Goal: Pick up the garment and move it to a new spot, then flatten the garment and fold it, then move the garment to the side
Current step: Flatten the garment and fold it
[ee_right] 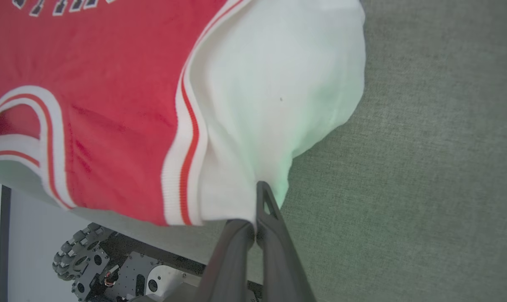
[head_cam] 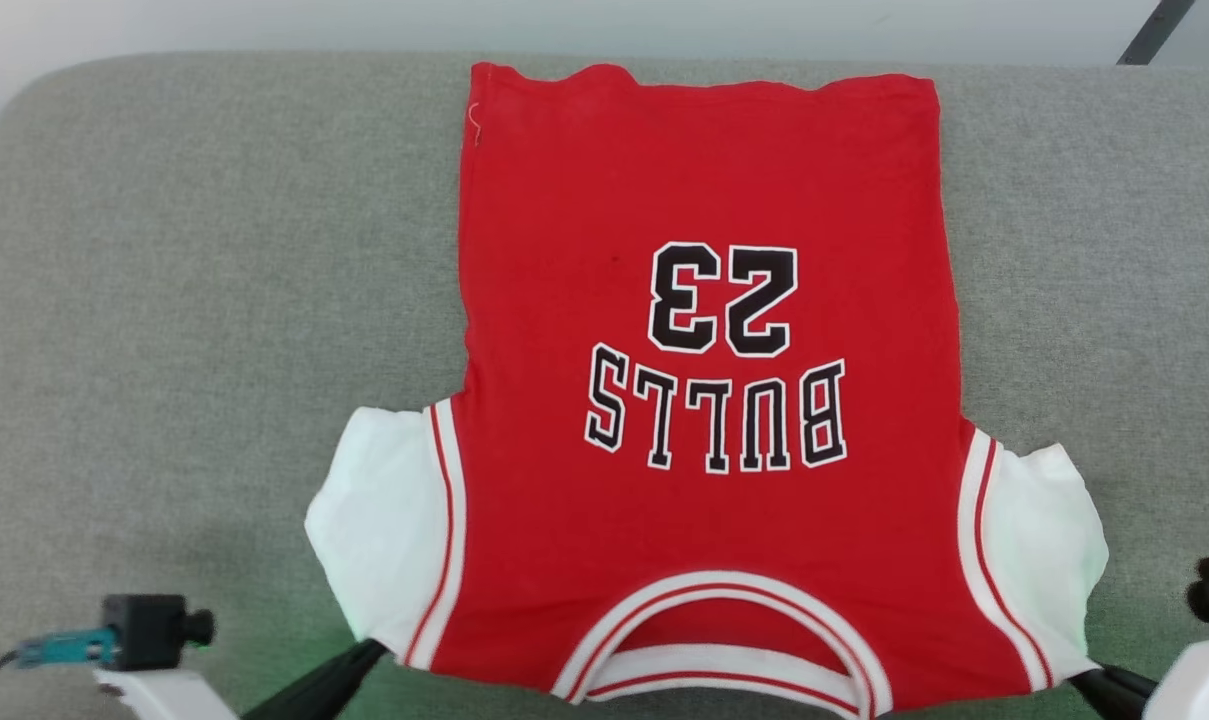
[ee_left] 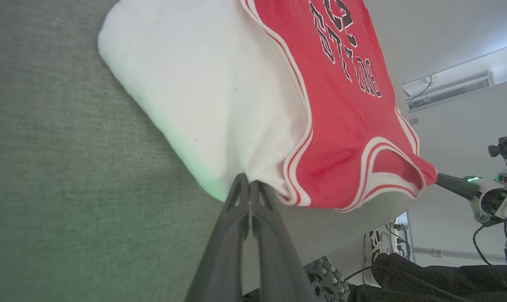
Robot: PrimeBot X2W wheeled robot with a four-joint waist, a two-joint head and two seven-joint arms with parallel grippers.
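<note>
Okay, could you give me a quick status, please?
Left gripper shut on one white sleeve. Right gripper shut on the other. Jersey spread on grey surface, collar nearest. Nothing in the way.

Left gripper point(head_cam: 372, 652) at 7 o'clock of head view, pinched on the garment point(head_cam: 704, 400), aimed 2 o'clock. Right gripper point(head_cam: 1082, 680) at 5 o'clock, same clamp, aimed 10 o'clock.

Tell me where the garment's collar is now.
In the head view the garment has its collar at the grey surface's near edge, between the left gripper and right gripper.
</note>
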